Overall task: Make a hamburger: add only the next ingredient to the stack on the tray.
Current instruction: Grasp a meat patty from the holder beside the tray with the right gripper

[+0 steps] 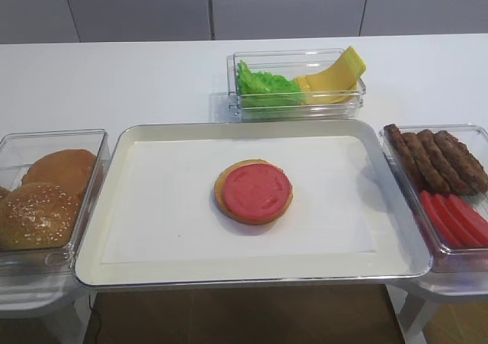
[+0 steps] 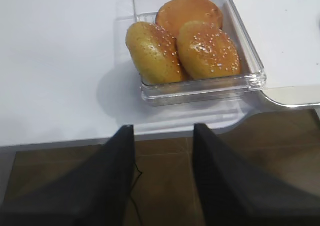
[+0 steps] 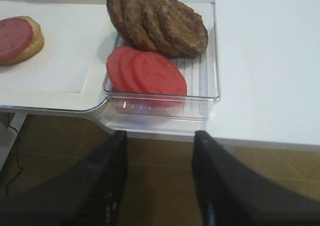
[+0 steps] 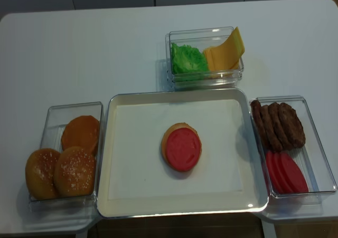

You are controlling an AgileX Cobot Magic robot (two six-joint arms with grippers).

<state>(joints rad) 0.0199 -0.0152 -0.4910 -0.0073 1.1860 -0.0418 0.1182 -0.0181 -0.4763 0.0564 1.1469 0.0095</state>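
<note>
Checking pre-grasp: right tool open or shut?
Open. The right tool shows two dark fingers with a clear gap, nothing between them, short of the patty box.

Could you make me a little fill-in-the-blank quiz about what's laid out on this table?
1. The stack on the tray is topped by a flat disc coloured ____.
2. The meat patties share their clear box with the red ____.
3. The green lettuce sits in one box beside the yellow ____.
4. The box left of the tray holds ____ buns.

Missing words: red; slices; cheese; three
</note>
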